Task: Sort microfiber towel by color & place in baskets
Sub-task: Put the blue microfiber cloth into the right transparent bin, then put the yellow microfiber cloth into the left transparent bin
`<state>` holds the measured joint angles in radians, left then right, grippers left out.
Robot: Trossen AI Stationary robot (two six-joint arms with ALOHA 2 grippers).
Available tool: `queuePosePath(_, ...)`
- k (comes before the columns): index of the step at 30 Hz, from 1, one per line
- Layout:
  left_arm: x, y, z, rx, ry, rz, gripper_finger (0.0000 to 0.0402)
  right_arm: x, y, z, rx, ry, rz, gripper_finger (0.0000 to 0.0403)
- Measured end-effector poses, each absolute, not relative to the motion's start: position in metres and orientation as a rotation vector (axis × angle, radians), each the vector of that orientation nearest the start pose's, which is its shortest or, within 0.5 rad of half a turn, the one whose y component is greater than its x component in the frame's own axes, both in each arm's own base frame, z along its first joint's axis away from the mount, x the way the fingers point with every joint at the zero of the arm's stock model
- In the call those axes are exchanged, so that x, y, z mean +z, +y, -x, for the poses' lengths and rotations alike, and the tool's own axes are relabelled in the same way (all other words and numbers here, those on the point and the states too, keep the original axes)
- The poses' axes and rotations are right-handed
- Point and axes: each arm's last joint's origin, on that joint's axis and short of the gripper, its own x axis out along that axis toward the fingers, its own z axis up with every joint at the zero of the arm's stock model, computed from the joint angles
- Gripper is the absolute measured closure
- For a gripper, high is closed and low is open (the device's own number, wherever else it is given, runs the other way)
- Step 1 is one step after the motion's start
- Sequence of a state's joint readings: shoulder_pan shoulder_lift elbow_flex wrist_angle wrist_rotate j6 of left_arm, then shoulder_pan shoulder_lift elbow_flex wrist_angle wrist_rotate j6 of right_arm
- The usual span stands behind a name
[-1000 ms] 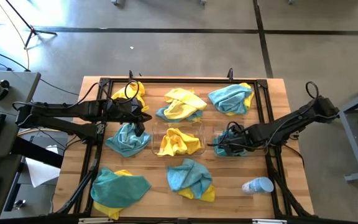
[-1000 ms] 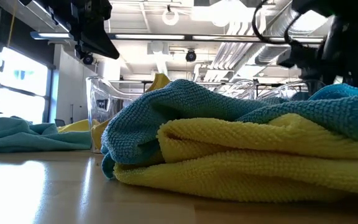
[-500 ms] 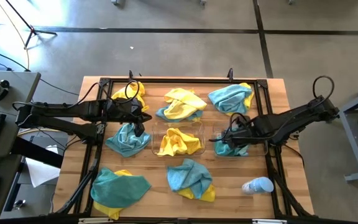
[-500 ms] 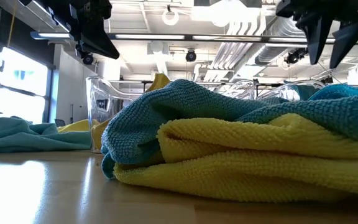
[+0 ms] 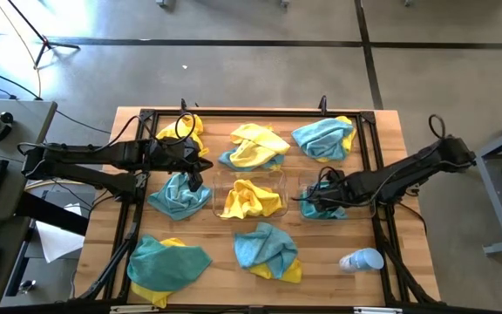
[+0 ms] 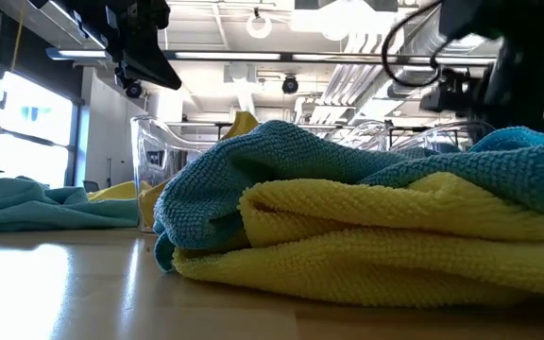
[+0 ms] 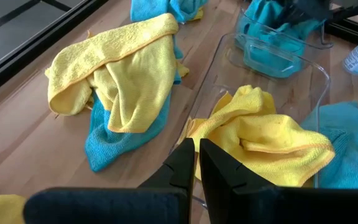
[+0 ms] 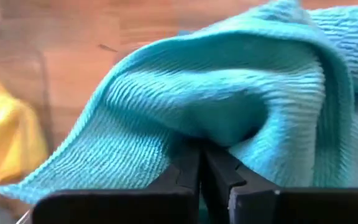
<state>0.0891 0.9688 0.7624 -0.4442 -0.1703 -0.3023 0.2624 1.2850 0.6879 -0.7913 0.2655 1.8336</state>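
Teal towel (image 8: pixel 229 106), ribbed soft microfiber, fold pinched in my right pincer (image 8: pixel 199 163), fingers together on it. High view puts that right pincer (image 5: pixel 310 201) inside the right clear basket (image 5: pixel 366 212), towel bunched there, no clear long axis. My left pincer (image 7: pixel 196 163) fingers together, empty, hovering over the rim of the middle basket (image 7: pixel 211 68), which holds a crumpled yellow towel (image 7: pixel 272 140). Only the left wrist view shows the basket's see-through walls well. Low view is blocked by a teal-over-yellow heap (image 6: pixel 366 222) on the wooden desk (image 5: pixel 220 275). White and blue bottle (image 5: pixel 361 260) lies near the desk's right front corner.
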Motion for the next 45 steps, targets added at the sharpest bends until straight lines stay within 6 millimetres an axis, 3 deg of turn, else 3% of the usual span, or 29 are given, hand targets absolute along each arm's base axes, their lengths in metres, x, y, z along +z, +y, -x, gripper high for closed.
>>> queuePosePath(5,0.271,0.023,-0.198,0.347,0.609,0.263,0.0387,0.154,0.040,-0.189,-1.126,0.843,-1.221,0.0394)
queuePosePath(11,0.271,0.023,-0.198,0.347,0.609,0.263,0.0387,0.165,0.042,-0.194,-1.108,0.871,-1.192,0.0401)
queuePosePath(16,0.271,0.023,-0.198,0.346,0.609,0.263,0.0387,0.193,0.045,-0.202,-1.096,0.911,-1.179,0.0402)
queuePosePath(25,0.271,0.023,-0.198,0.347,0.609,0.263,0.0387,0.264,0.047,-0.208,-1.076,0.947,-1.062,0.0402)
queuePosePath(29,0.271,0.023,-0.198,0.347,0.608,0.264,0.0387,0.281,0.046,-0.211,-1.008,0.938,-0.979,0.0402)
queuePosePath(33,0.271,0.023,-0.198,0.350,0.605,0.276,0.0387,0.280,0.045,-0.208,-1.003,0.964,-0.904,0.0403)
queuePosePath(38,0.271,0.023,-0.198,0.376,0.591,0.349,0.0382,0.265,0.037,-0.193,-1.000,0.983,-0.932,0.0403)
queuePosePath(41,0.272,0.024,-0.198,0.410,0.580,0.375,0.0365,0.258,0.031,-0.180,-0.949,0.930,-0.969,0.0403)
queuePosePath(45,0.272,0.025,-0.197,0.471,0.560,0.391,0.0324,0.266,0.021,-0.167,-0.818,0.787,-0.958,0.0403)
